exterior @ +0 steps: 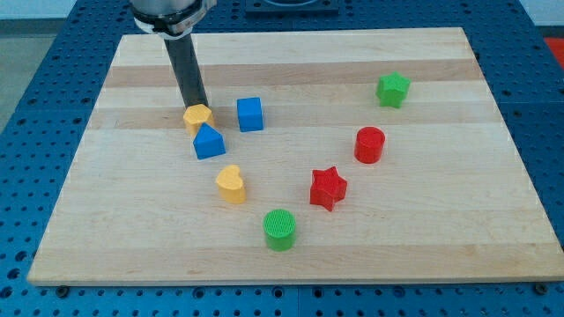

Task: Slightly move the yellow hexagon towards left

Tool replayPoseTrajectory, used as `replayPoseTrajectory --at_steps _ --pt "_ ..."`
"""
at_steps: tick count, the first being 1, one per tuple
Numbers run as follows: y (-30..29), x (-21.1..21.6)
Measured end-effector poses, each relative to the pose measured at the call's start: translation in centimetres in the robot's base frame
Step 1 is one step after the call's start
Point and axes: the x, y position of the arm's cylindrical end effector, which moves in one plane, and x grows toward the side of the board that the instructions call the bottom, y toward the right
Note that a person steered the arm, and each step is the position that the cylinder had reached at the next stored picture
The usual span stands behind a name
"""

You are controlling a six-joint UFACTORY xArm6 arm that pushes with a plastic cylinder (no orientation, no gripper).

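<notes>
On a pale wooden board (291,255) set over a blue perforated table (35,106), my tip (197,106) comes down in the upper left of the frame, its dark rod ending at the top edge of the yellow hexagon (197,117) and apparently touching it; the rod carries no jaws and grasps nothing. The yellow hexagon sits left of centre, with a blue wedge-like block (209,141) pressed against its lower right side and a blue cube (250,114) just beside it toward the view's right. Below them lies a yellow heart (231,184), and further down, near the bottom centre, a green cylinder (280,229). A red star (328,187) and a red cylinder (370,144) occupy the right of centre, while a green star-like block (393,89) stands apart at the upper right.
</notes>
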Motion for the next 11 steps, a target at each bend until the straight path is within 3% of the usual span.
replayPoseTrajectory --at_steps 4,7,11 --pt "-3.5 0.6" --pt "-5.6 5.1" --pt "0.6 5.3"
